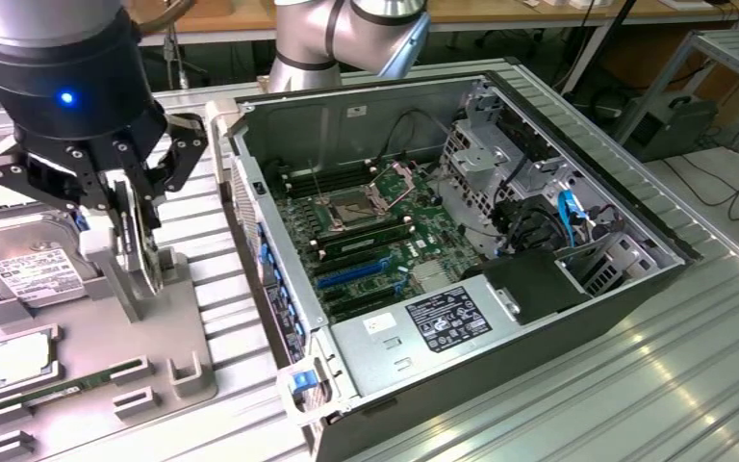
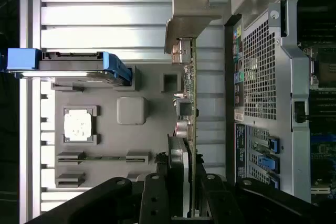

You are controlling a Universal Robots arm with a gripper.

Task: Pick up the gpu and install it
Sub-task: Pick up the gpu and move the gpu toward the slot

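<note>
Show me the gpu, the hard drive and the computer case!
gpu [image 2: 191, 24]: wrist view, its silver bracket.
hard drive [image 1: 34, 272]: exterior view, its white label.
computer case [image 1: 331, 130]: exterior view, its inner wall.

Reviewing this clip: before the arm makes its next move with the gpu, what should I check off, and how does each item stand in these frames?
1. Grip: gripper shut on the gpu, closed across its two faces: ok.
2. gpu upright in the grey holder, not lifted: ok.
3. Computer case open, motherboard exposed: ok.
4. Blue expansion slots unoccupied: ok, as far as the exterior view shows.
5. Hard drive lies apart from the gripper: ok.
6. Grip firm enough for a lift: cannot tell.
</note>
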